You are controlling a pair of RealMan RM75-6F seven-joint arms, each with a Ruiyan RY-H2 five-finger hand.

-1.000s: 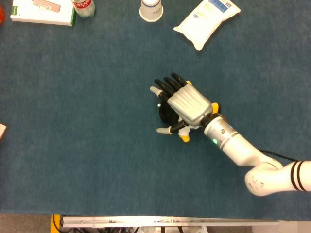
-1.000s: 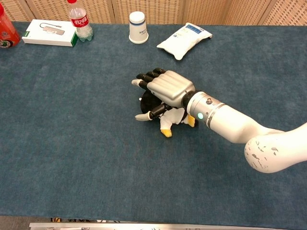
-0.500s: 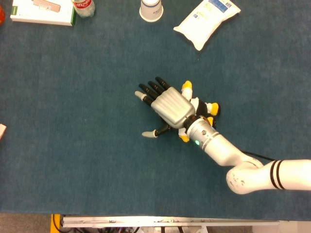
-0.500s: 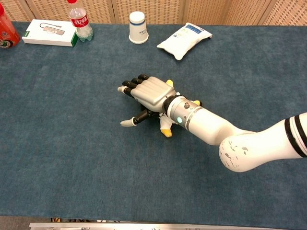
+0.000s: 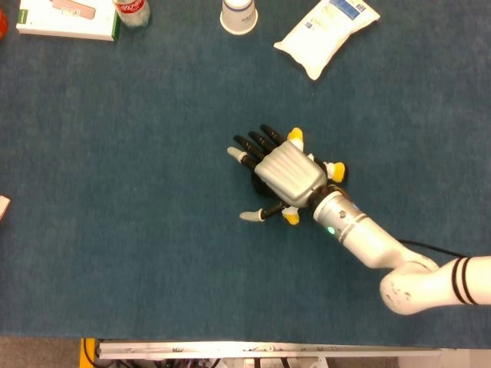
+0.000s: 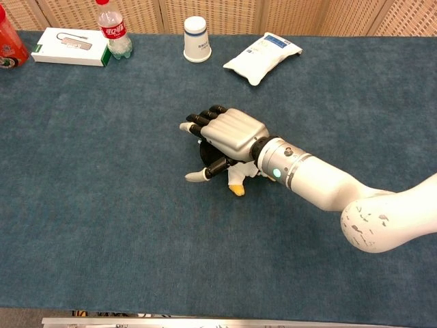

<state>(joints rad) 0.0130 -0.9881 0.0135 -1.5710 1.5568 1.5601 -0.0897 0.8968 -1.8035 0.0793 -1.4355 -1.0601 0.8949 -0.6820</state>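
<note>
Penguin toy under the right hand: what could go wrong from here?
1. The right hand covers the penguin toy with fingers spread, not visibly closed round it; a lift now could leave it behind or drop it.
2. Most of the toy is hidden in both views, so the operator may misjudge where the fingers land.
3. Pressing down on a soft toy on the blue table cover may squash it or push it sideways.

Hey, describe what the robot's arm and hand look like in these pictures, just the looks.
Only the right arm shows. It is glossy white and rounded, with a silver-grey wrist cuff carrying a small green light. Near the frame edge the head view shows black bands around it, and a thin dark cable beside it. The right hand has a ribbed silver-grey back and black fingers, with pale tips only on the thumb and one finger.
</note>
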